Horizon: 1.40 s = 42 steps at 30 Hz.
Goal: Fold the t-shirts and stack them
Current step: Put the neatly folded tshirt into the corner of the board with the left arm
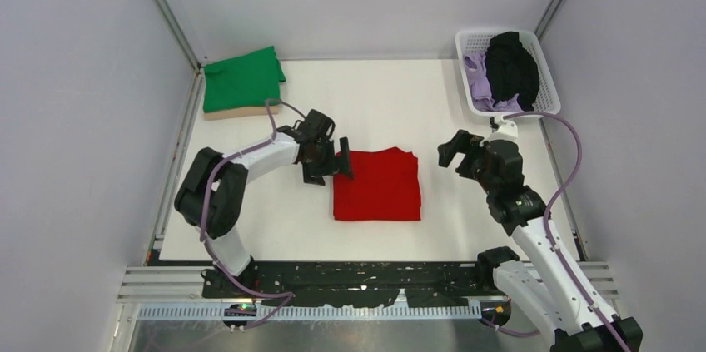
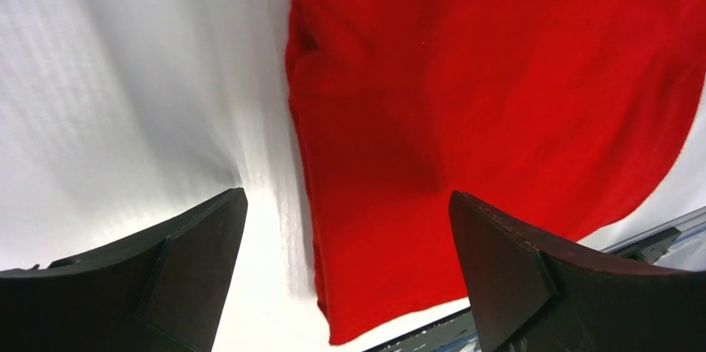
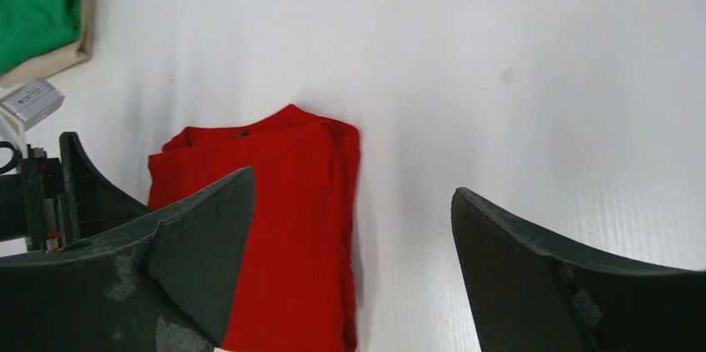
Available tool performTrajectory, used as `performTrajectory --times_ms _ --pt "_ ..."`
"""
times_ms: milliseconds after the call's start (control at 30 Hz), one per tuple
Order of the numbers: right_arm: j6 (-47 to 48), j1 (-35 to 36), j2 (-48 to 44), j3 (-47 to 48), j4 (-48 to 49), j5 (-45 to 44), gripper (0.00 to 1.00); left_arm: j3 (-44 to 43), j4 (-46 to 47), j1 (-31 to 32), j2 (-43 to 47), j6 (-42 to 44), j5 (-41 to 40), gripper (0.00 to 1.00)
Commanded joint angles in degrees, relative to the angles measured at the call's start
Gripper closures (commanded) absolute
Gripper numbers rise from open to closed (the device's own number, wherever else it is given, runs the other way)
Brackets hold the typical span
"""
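Lying flat — red t-shirt (image 1: 376, 185) folded square.

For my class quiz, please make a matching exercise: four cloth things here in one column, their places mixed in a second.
1. bright red folded cloth t-shirt
2. green folded cloth t-shirt
3. tan cloth t-shirt
4. black crumpled cloth garment

A. inside the white plastic lattice basket
B. under another shirt, only its edge showing
C. alone, middle of the white table
D. top of the far-left stack

Pairs: 1-C, 2-D, 3-B, 4-A.
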State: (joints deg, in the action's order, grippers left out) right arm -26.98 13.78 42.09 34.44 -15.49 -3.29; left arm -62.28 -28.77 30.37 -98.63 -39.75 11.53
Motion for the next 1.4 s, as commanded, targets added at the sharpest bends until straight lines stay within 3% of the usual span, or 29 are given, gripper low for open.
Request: performTrajectory --times_ms 0,200,333,433,467,633,833,1033,1367 --pt "2.68 -0.23 -2.72 -0.7 -3.63 -7.8 0.05 -1.41 3.2 2.59 -4.08 -1.34 -0.8 0.08" --pt "4.34 -0.33 -3.19 -0.55 -4.67 -9.91 0.05 -4.24 1.74 5.38 -9.67 -2.1 -1.73 0.25" --pt "4.77 -0.54 -3.1 -0.26 -4.67 -10.36 0.05 -5.87 -0.3 7.73 -11.59 -2.44 -4.8 0.58" --pt "4.97 -0.68 -3.22 -0.13 -4.64 -10.94 0.05 -8.97 -4.83 9.93 -13.45 -2.4 -10.11 0.94" --pt "5.04 -0.68 -3.3 -0.1 -4.62 -10.99 0.05 -11.5 -7.77 10.58 -14.11 -2.33 -13.02 1.0" --pt "5.27 -0.86 -4.5 -0.95 -3.36 -11.93 0.05 -21.03 -18.73 11.73 -15.54 0.68 -27.98 1.0" --pt "5.47 -0.99 -4.33 -1.68 -2.88 -12.61 0.05 -29.62 -24.36 11.45 -14.84 6.67 -38.15 1.0" --pt "5.52 -1.03 -4.45 -2.37 -2.32 -13.67 0.05 -35.92 -28.55 9.7 -15.04 12.09 -42.93 1.0" --pt "5.77 -1.19 -4.45 -4.91 1.32 -16.04 0.05 -41.78 -27.89 4.0 -17.37 18.92 -41.58 1.0"
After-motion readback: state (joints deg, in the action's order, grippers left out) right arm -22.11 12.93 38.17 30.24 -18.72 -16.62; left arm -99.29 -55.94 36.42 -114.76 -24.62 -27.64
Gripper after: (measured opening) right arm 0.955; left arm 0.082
